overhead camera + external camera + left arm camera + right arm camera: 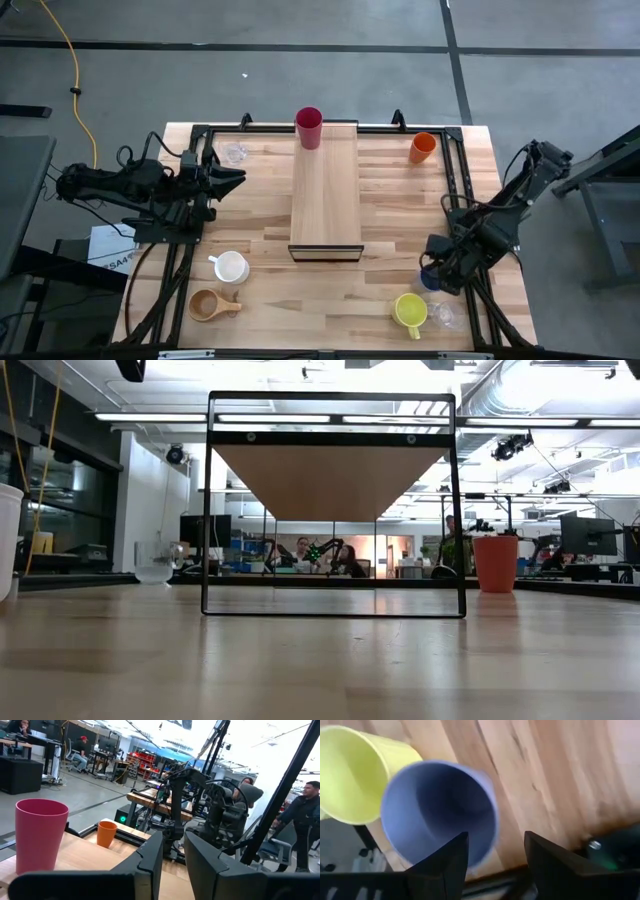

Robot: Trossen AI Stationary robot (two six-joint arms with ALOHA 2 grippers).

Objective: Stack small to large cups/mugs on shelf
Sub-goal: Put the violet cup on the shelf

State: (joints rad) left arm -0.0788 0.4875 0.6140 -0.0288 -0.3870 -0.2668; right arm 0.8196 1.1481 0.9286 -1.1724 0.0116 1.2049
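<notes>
The light-wood shelf [325, 195] stands mid-table, with a red tumbler [309, 128] upright on its far end. My right gripper [436, 272] is open at the near right, over the lavender-blue tumbler [437, 810]. One finger [451, 862] is over the tumbler's mouth and the other [547, 862] is outside its wall. A yellow mug [410, 310] and a clear glass [443, 316] stand beside it. My left gripper [236, 180] is open and empty, left of the shelf. An orange tumbler [422, 147] stands far right and a clear glass [235, 153] far left. My right gripper stands astride the lavender-blue tumbler's rim wall [490, 837], coming from above. I cannot tell whether either finger touches it.
A white mug [231, 267] and a brown wooden handled cup [207, 304] stand at the near left. A black frame [205, 135] runs around the tabletop. The shelf's top is bare nearer than the red tumbler. People sit at desks in the room beyond [305, 815].
</notes>
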